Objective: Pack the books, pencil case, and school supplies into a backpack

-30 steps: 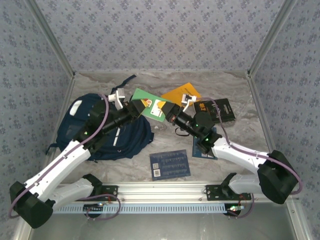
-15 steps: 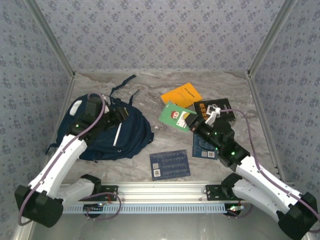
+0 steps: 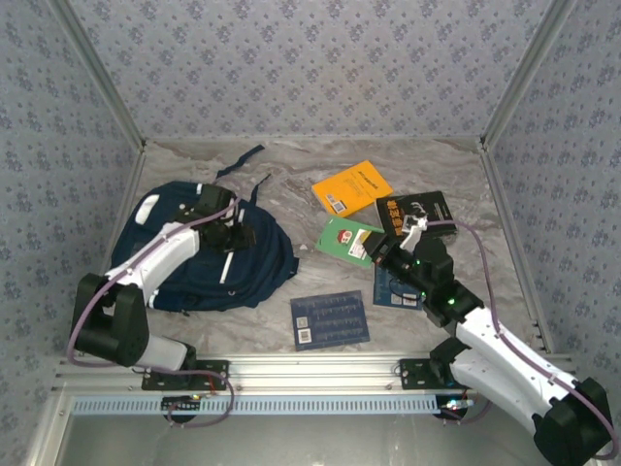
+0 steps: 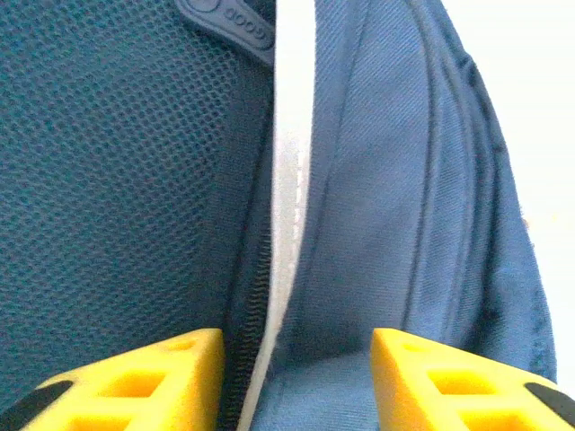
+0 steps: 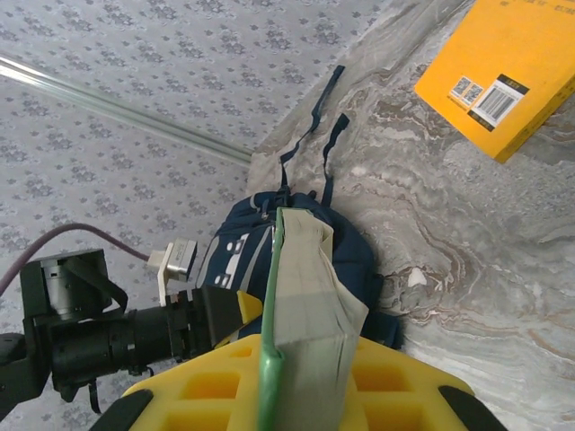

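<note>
Near edge: one dark blue book lies flat on the table, unpacked.
Right gripper: closed on the green pack, gripping its right-hand end; the wrist view shows the pack edge-on between the fingers.
Deciding relation: the backpack lies to the left of the held pack, well apart, with bare table between.
Left gripper: the nearer arm to the bag. Its fingers are partly spread and hold nothing, straddling the zipper beside the white stripe.
Judgement: no parted mouth is visible, so the bag needs opening before the pack goes leftward.
Far: the orange book and black book are unpacked.
</note>
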`<state>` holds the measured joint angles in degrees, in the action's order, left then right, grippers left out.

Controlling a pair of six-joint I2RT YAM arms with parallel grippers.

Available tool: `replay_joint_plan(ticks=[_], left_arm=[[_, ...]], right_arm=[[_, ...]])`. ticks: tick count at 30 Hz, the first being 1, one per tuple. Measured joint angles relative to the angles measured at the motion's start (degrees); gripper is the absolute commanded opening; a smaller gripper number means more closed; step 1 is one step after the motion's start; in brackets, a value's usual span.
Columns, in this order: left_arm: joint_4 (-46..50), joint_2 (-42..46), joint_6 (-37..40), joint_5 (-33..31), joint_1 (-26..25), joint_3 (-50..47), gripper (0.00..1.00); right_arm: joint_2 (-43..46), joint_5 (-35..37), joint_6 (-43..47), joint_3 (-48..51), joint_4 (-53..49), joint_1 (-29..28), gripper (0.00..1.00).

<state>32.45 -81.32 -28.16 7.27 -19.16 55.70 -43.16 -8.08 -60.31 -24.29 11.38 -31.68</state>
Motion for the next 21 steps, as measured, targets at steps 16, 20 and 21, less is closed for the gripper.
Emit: replay_joint_plan(ticks=[16,20,21], left_arm=[[12.85,4.52,9.79,3.63,0.44,15.10,0.00],[16.57,10.58,11.67,4.50,0.76,20.59,0.00],[17.29,11.58,11.96,4.70,0.85,21.55,0.00]], right_arm=[[-7.32,-3.82,0.44,-0.07,2.12,0.13,0.00],[-10.60,-5.51,1.90,-3.04,2.82,-2.14,0.00],[-11.78,-6.23,2.19,-3.89,3.30,-2.78,0.00]])
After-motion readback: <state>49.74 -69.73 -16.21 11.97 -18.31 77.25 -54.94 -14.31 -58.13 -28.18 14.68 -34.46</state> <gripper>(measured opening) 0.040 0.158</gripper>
